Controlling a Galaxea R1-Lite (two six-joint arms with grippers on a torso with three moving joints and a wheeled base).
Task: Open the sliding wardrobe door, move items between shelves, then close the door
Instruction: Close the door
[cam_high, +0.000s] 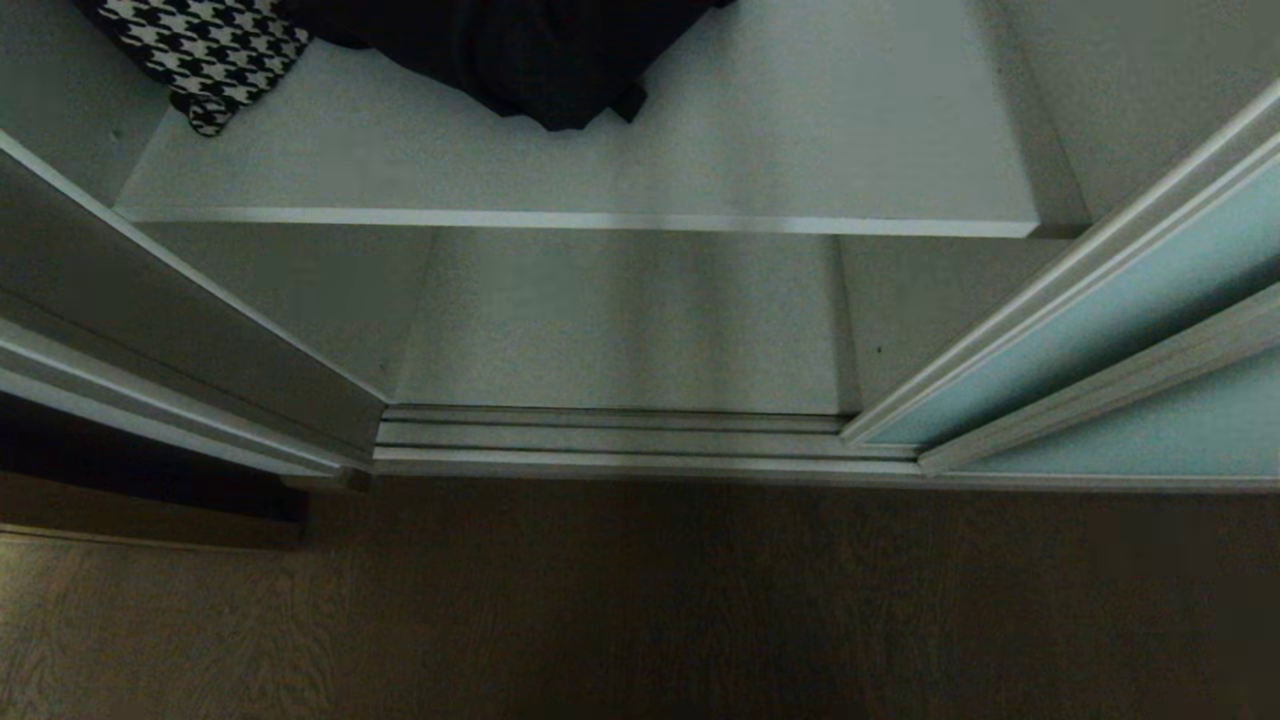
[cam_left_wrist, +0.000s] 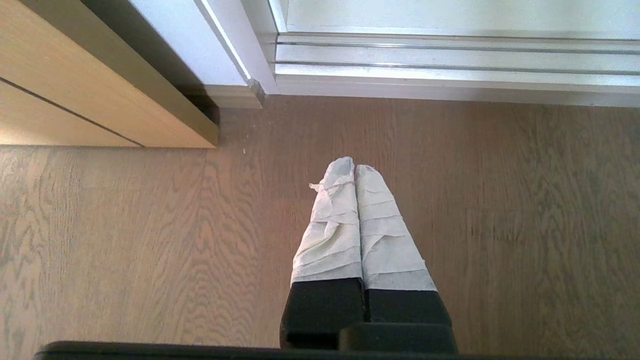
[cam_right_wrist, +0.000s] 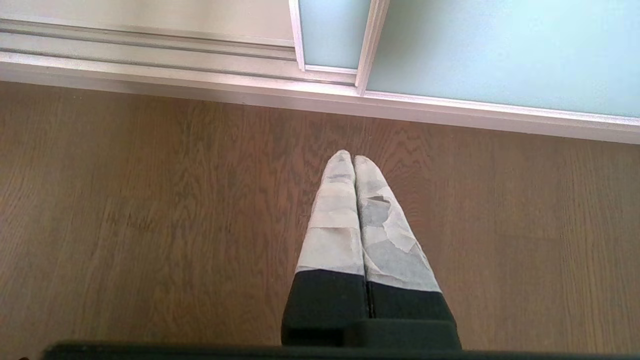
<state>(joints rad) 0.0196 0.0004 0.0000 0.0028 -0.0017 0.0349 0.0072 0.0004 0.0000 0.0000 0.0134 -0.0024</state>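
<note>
Well, sliding wardrobe door (cam_high: 1080, 330) stands open; black garment (cam_high: 520, 60) sits at the upper shelf's (cam_high: 600, 216) back edge. Left gripper (cam_left_wrist: 354, 167) and right gripper (cam_right_wrist: 353, 159) pinched empty above floor; reaching deep, it'll probably snag cloth.

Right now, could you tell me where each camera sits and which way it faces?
Head view: on the head, looking down into the open wardrobe at a shelf with a black garment; no arm shows.
Left wrist view: behind the shut left gripper, facing the floor.
Right wrist view: behind the shut right gripper, facing floor and sliding door.
All three share the bottom track.
</note>
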